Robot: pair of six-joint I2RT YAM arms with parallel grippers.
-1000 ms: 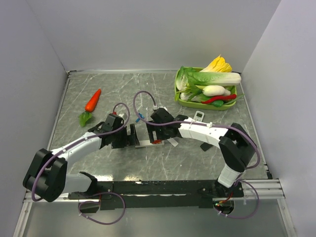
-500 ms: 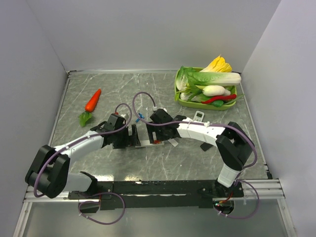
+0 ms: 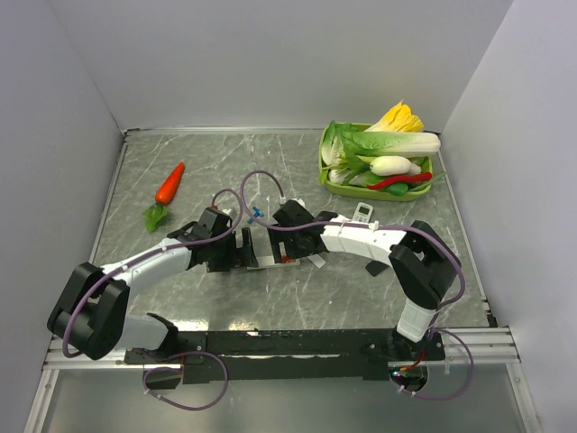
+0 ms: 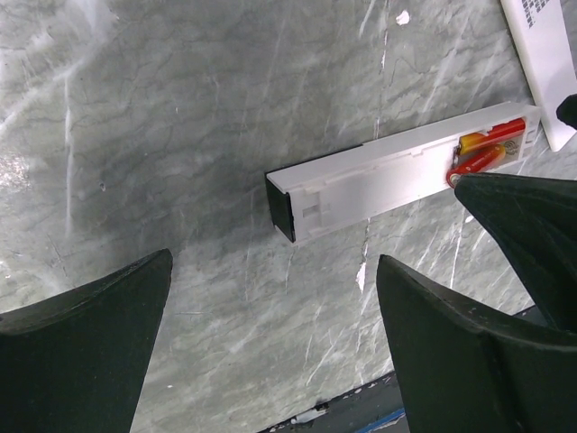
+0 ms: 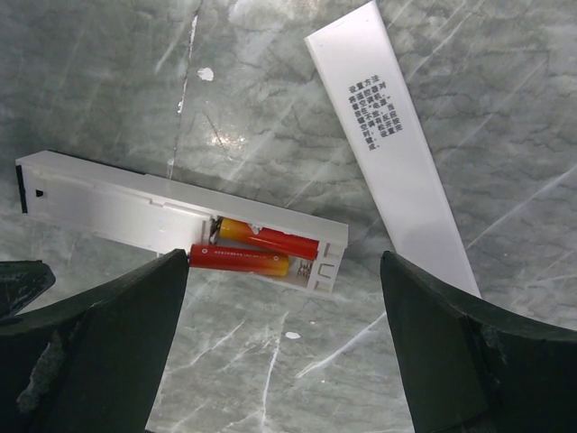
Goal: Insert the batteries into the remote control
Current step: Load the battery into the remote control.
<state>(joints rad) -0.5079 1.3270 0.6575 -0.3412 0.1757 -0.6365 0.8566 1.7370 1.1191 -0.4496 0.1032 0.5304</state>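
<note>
We found the remote control (image 5: 135,203) lying flat near the middle of the grey marbled table (image 3: 198,162), with its back open and facing up. Seen from above, the arms met over it from either side. The left gripper (image 4: 275,271) reached in from 9 o'clock and the right gripper (image 5: 284,268) from 3 o'clock, and neither held anything. Each pair of fingers stood spread wide, with only the table and the remote showing between them.

In the right wrist view the batteries (image 5: 270,242) lay in the open bay at the 3 o'clock end of the remote. One sat inside the bay along its 12 o'clock wall. The other lay at a slight slant on the bay's 6 o'clock edge, with one end poking out toward 9 o'clock past the bay. We could not tell whether that second one was properly seated. The left wrist view showed the same pair at the 2 o'clock end of the bar, with the remote's dark square end nearest the middle of that view.

The back cover (image 5: 392,153) lay loose on the table, printed side up, just beside the battery end of the remote at 2 o'clock from it and not touching it. A green tray (image 3: 356,192) of vegetables stood at 1 o'clock on the table, and a carrot (image 3: 169,185) lay at 10 o'clock, both well apart from the remote.
</note>
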